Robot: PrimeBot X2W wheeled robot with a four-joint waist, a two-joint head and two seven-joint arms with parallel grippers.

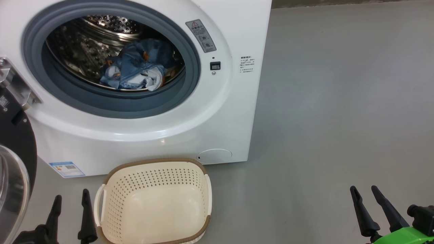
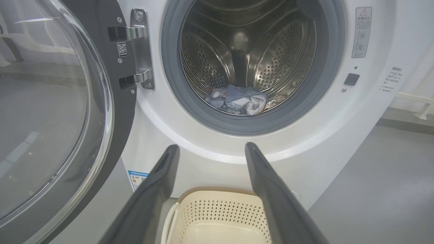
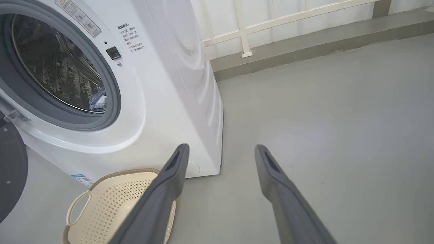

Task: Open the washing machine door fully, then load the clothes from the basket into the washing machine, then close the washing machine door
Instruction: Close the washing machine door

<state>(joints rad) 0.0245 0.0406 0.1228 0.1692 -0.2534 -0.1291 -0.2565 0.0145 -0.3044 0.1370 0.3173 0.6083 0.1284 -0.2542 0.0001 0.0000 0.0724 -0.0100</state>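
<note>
Clothes [image 1: 135, 67] lie inside the washing machine [image 1: 217, 112] at upper left, door [image 1: 17, 142] open at the left edge, basket [image 1: 154, 203] at bottom centre, left claw [image 1: 72, 194] and right claw [image 1: 363, 187] both spread apart.

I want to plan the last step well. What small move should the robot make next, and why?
Probably bring the left jaws, which stand open, toward the washing machine door to begin pushing it shut. The clothes lie in the drum, the basket is empty, and the door hangs open on the robot's left, nearest that arm.
</note>
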